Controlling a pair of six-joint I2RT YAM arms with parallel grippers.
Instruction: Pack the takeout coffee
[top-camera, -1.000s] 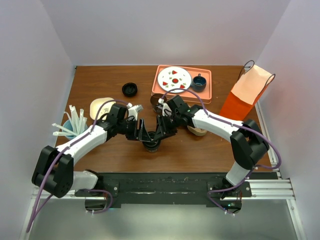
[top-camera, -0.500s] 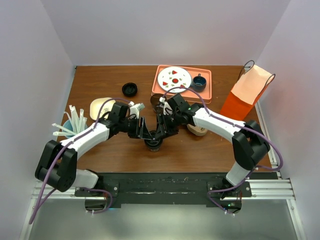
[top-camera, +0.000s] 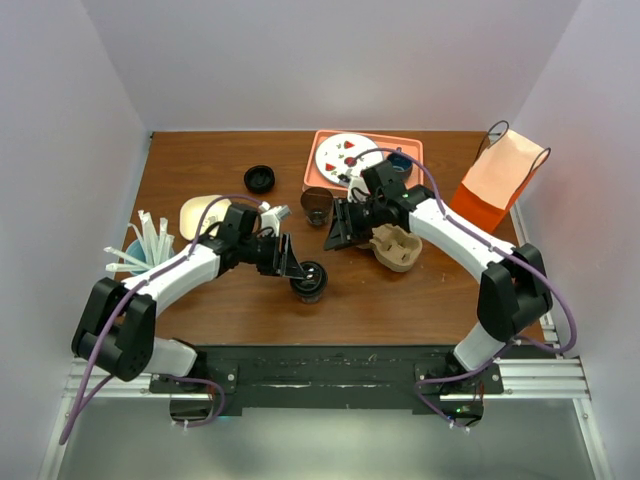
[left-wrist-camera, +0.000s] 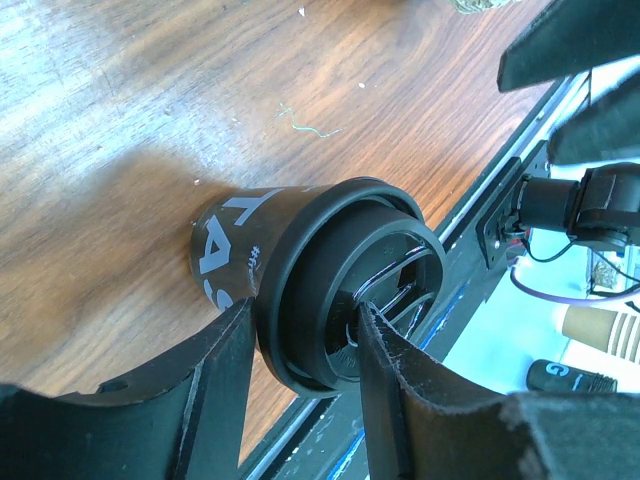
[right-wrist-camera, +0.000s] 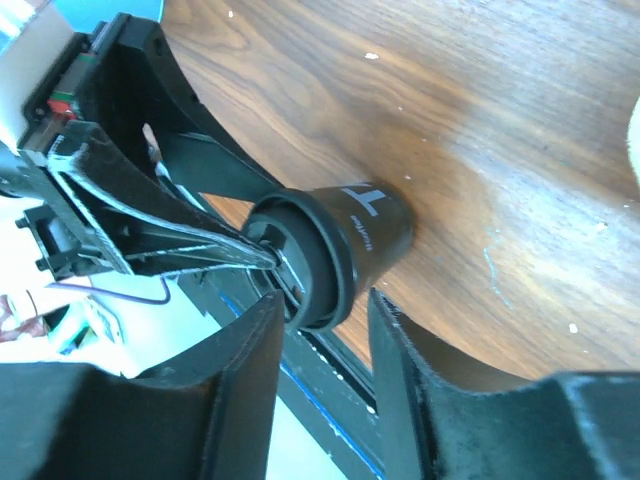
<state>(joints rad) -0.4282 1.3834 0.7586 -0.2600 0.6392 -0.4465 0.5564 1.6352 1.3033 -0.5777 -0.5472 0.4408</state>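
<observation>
While the left end effector (left-wrist-camera: 305, 318) clamps the takeout coffee (left-wrist-camera: 330, 290), the right end effector (top-camera: 334, 236) gapes empty

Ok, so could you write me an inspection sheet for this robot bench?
Surface: wooden table, a few pale specks.
Job's things: takeout coffee, lidded, front centre.
Clutter: tray with plate and blue mug; brown cup; cardboard carrier; black disc; straws; orange bag.
Grippers: left gripper closed on the coffee's lid; right gripper open, empty, apart from it.
Cables: purple cables along both arms, none snagged.
Surroundings: plain walls; stacked cups and other items beyond the table edge.
</observation>
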